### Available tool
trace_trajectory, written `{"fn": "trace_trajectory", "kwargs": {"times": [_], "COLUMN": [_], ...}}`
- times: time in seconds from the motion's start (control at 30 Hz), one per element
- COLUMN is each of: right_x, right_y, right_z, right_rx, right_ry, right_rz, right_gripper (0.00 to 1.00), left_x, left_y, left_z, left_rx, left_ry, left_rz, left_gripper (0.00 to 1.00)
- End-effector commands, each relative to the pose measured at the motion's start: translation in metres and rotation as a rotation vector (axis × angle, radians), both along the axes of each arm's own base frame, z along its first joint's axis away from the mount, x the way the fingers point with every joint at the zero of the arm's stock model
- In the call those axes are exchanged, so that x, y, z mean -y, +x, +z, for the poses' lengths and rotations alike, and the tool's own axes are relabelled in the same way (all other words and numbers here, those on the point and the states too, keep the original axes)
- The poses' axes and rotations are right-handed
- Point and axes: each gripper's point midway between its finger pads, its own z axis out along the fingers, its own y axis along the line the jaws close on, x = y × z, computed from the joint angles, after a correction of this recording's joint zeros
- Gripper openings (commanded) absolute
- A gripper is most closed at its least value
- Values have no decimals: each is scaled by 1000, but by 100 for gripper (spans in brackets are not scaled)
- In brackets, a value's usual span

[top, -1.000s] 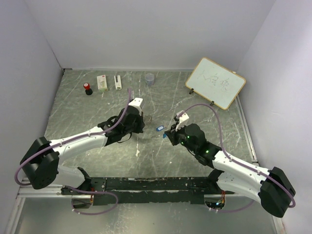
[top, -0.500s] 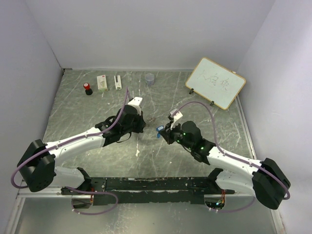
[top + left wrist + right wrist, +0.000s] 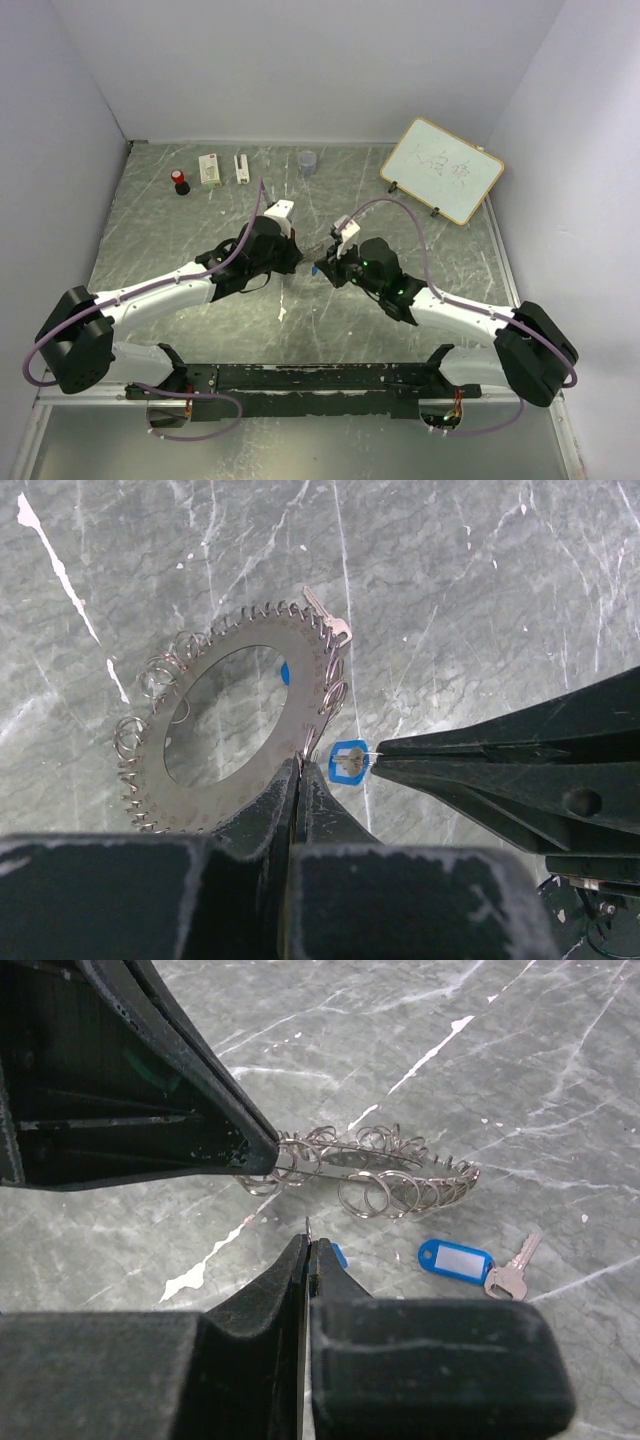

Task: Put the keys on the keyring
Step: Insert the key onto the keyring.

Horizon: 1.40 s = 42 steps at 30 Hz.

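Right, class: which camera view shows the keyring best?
The left wrist view: the keyring appears face-on, with nearly its whole toothed circle and hole visible. The right wrist view shows the keyring edge-on, as a flattened row of loops. The top external view shows only a grey sliver between the arms.

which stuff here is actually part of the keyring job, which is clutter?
Job: keyring, blue-headed key, blue-tagged key on the table.
Clutter: grey cup, whiteboard, red-capped item, white box, small white item.
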Motion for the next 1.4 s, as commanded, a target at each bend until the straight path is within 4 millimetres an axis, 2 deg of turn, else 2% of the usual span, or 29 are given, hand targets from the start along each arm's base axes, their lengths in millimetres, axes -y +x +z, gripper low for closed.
{"fn": "trace_trajectory", "kwargs": {"times": [0.0, 0.8, 1.37], "right_x": [-10, -14, -18], "right_y": [9, 16, 15], "right_z": [15, 0, 3], "right_rx": [52, 35, 40], "right_ry": [14, -47, -38], "right_rz": [22, 29, 46], "right_gripper": [0, 0, 0], "left_x": [11, 12, 15], "left_y": [-3, -8, -8], "left_z": [13, 14, 11], "left_rx": [41, 45, 37], "left_ry": [-52, -69, -68], "left_rz": [-51, -77, -85], "left_gripper": [7, 7, 7]}}
